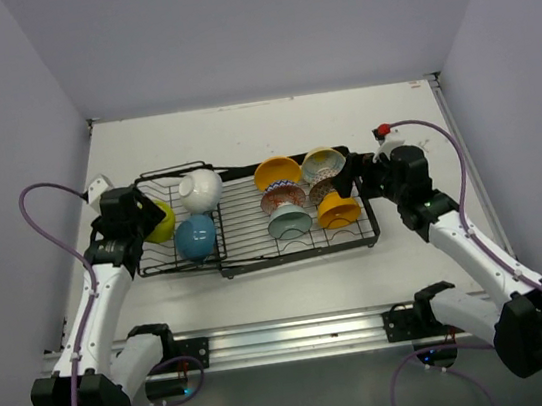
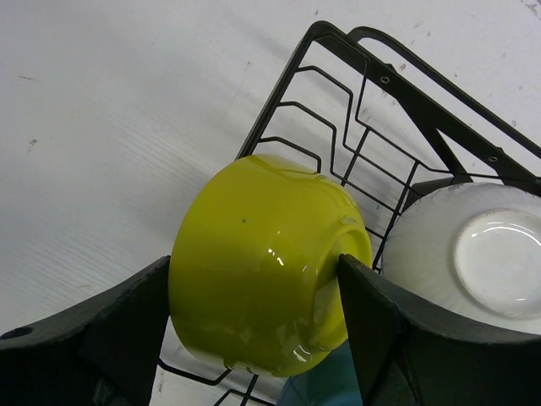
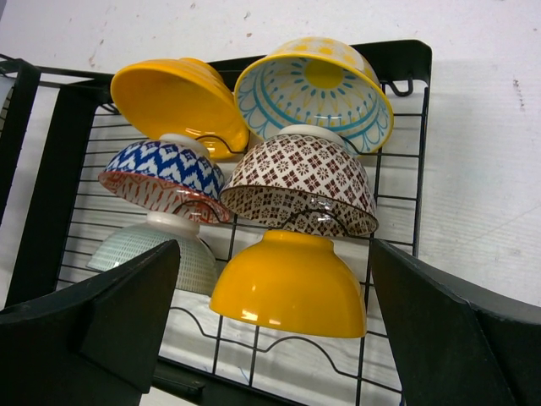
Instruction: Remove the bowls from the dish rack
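Left gripper (image 2: 254, 326) pinching glossy yellow-green round bowl (image 2: 254, 279) at left end of black wire dish rack (image 1: 258, 250) | right gripper (image 3: 283, 334) fingers spread wide, holding nothing, facing small orange-yellow bowl (image 3: 287, 283) upturned at rack's right end

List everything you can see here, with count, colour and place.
dish rack: one, black wire, mid-table.
yellow-green bowl: one, rack's left end.
white bowl: one, left section, far side.
blue bowl: one, left section, near side.
orange-yellow bowls: two, right section, one far, one near.
patterned bowls: three, right section; teal-and-yellow, blue zigzag, brown.
pale teal bowl: one, right section, near side.
table: one, white, under everything.
purple cables: two, one beside each arm.
left arm: white and black, jaws closed on both sides of the yellow-green bowl.
right arm: white and black, jaws wide open, facing the right-section bowls.
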{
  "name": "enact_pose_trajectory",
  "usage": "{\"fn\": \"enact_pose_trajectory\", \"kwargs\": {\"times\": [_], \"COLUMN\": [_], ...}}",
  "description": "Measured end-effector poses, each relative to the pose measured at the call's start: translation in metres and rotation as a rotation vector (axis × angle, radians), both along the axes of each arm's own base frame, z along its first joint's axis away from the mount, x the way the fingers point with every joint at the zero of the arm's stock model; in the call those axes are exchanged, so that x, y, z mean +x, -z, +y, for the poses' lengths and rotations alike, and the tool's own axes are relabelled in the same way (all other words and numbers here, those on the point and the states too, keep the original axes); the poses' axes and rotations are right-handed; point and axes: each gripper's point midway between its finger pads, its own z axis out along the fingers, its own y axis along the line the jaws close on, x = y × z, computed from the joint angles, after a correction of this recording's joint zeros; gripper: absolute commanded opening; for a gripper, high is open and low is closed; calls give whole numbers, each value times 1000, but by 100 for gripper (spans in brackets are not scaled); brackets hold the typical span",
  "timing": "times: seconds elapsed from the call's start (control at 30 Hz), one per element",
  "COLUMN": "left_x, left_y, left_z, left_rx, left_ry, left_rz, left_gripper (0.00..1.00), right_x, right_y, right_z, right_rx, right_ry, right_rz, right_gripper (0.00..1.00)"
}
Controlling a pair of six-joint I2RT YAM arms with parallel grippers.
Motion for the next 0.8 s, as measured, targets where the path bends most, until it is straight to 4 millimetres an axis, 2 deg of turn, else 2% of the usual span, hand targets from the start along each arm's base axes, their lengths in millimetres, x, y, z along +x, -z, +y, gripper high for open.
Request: {"fn": "enact_pose_trajectory", "kwargs": {"times": [0.17, 0.43, 0.5, 0.8], "left_x": [0, 1, 2, 5], "left_y": [-1, -6, -8, -14], "left_z": [0, 0, 0, -2], "left_rx": [0, 1, 1, 0], "left_ry": [0, 1, 2, 19], "left_rz": [-4, -26, -32, -55], "left_gripper": [63, 47, 38, 15], "right_x": [0, -1, -1, 0], "right_y": [1, 1, 1, 1], "right_z": [0, 0, 0, -1], "right_rx": [-1, -2, -2, -4], "right_ry": [0, 1, 1, 5], "right_rz": [4, 5, 5, 5], "right_gripper": [99, 99, 99, 98]}}
